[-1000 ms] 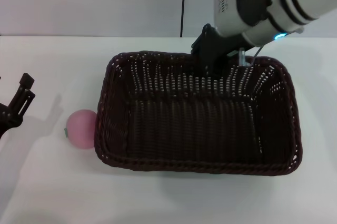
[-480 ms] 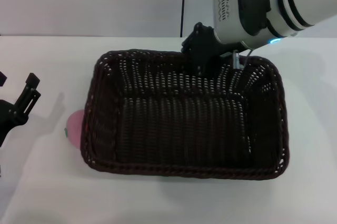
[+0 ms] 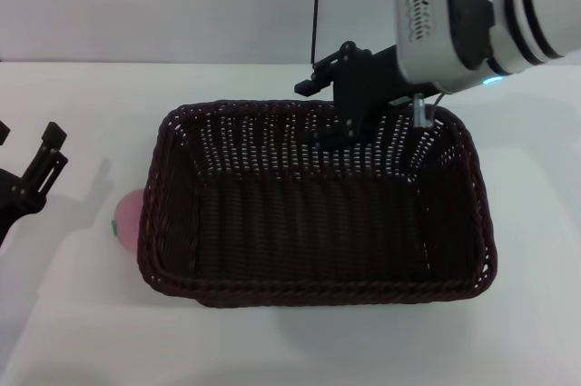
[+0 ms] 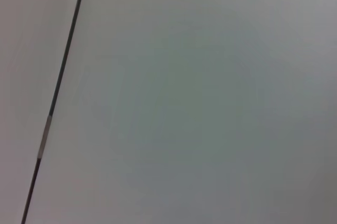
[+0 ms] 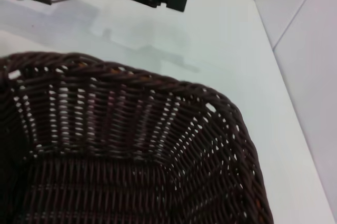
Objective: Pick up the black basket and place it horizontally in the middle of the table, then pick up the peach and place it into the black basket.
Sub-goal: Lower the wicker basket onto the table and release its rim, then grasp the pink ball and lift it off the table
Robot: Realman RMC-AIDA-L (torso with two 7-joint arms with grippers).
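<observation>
Presently, right gripper (image 3: 349, 118): at the basket's far wall, about 12 o'clock on the rim, fingers releasing the wicker there, one inside and one outside as far as can be judged; holding that wall let the arm steer the whole basket across the table.
Black basket (image 3: 318, 204): long side lying across the head view, roughly central on the table (image 3: 82, 331), open side up; its far wall is being released, and it looks close to its intended horizontal spot.
Peach (image 3: 127, 220): at the basket's 9 o'clock, tucked against the left wall and partly hidden by the rim; whether it touches the wicker I cannot tell.
Left gripper (image 3: 32, 182): low at the table's 9 o'clock edge, beyond the peach, fingers spread and holding nothing; probably waiting there because the peach is on its side.
Left wrist view: only blank wall and a dark seam.
Risk: the basket crowds the peach, leaving little room for fingers on that side.
</observation>
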